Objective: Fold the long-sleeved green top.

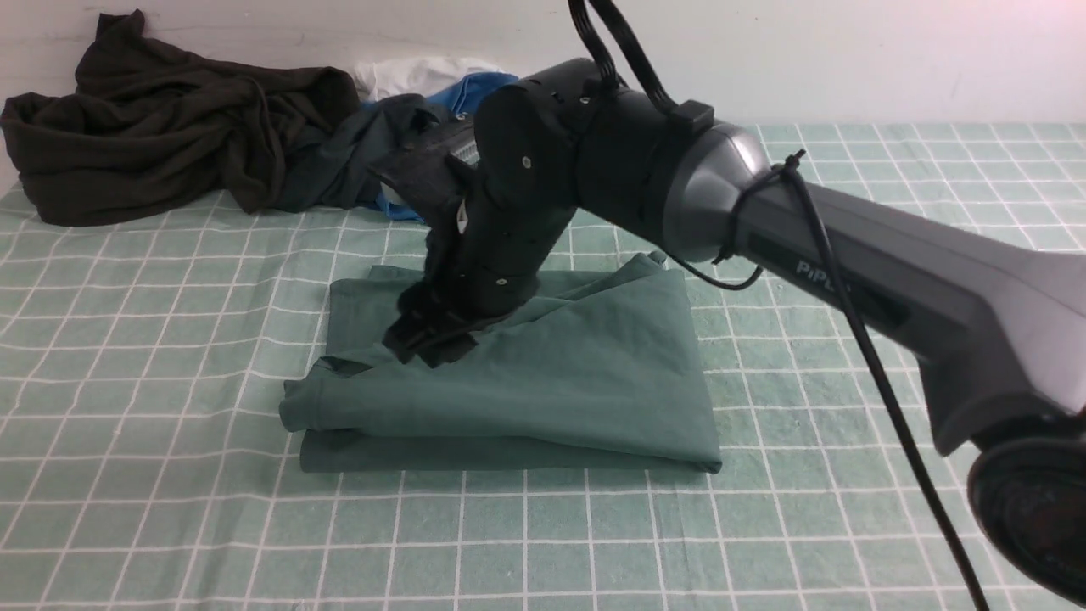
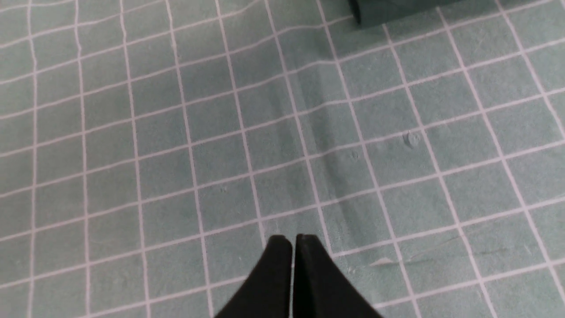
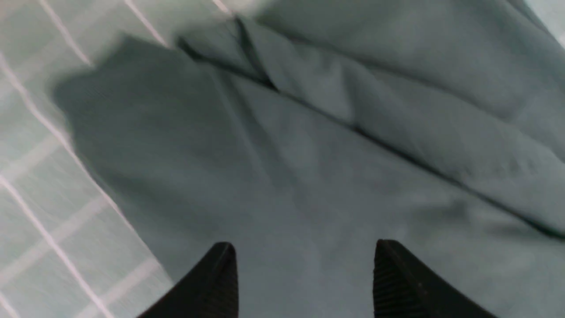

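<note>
The right hand, open and empty, hangs just over the folded green long-sleeved top; rising, it may catch the cloth and open the fold.

Only one readable bit here: pale lettering on grey link of right arm, front view. Reads "PiP", then next letter gets crossed by thin black cable, rest not legible. Looks like a brand mark, can't make out full word. Pale patch on black wrist housing, way too blurry to read. Both wrist views: nothing readable, no labels, no numbers.
</note>
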